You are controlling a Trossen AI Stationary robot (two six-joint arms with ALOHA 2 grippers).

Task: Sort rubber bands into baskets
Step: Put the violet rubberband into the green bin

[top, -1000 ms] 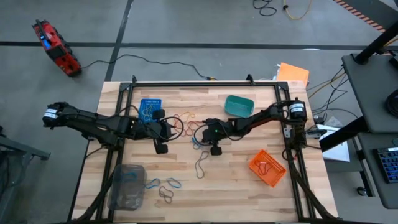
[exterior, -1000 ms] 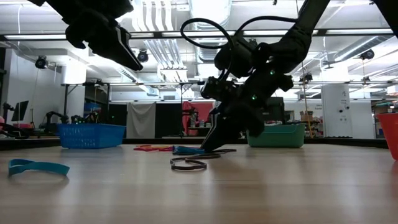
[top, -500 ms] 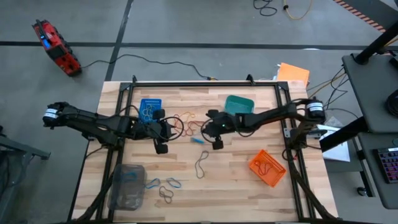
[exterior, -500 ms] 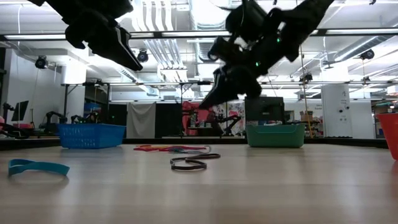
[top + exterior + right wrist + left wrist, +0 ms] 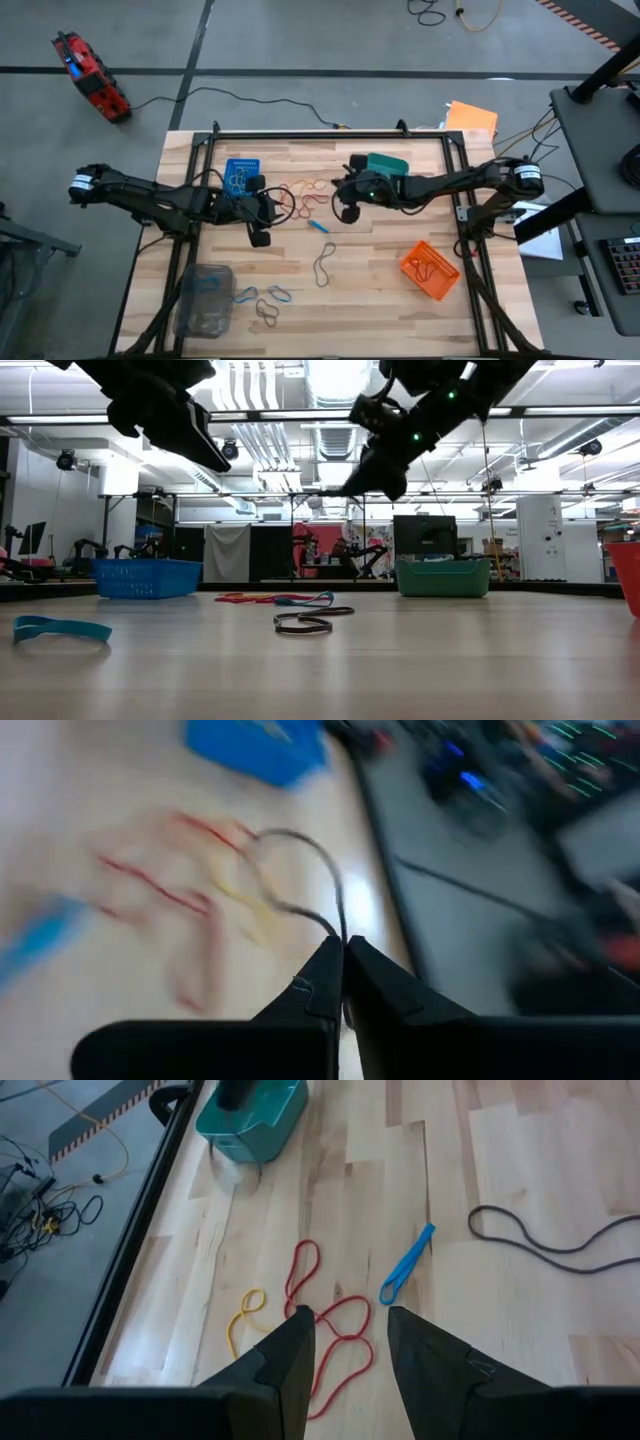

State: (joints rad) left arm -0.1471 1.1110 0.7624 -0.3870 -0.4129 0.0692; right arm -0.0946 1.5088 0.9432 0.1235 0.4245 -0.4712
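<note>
On the table, orange basket point(image 5: 430, 269) and blue basket point(image 5: 241, 172) hold rubber bands.

My right gripper point(image 5: 346, 197) has risen from the wooden tabletop point(image 5: 380, 300) near the table's middle and swung back toward the teal rounded plastic basket point(image 5: 392, 165), so in the low view it now hangs high above the boards. It has carried a thin dark rubber band point(image 5: 305, 880) up with it, pinched between my closed fingertips and looping out ahead of them. The short bright blue rubber band point(image 5: 318, 226) it was working beside now lies uncovered on the wood.
</note>
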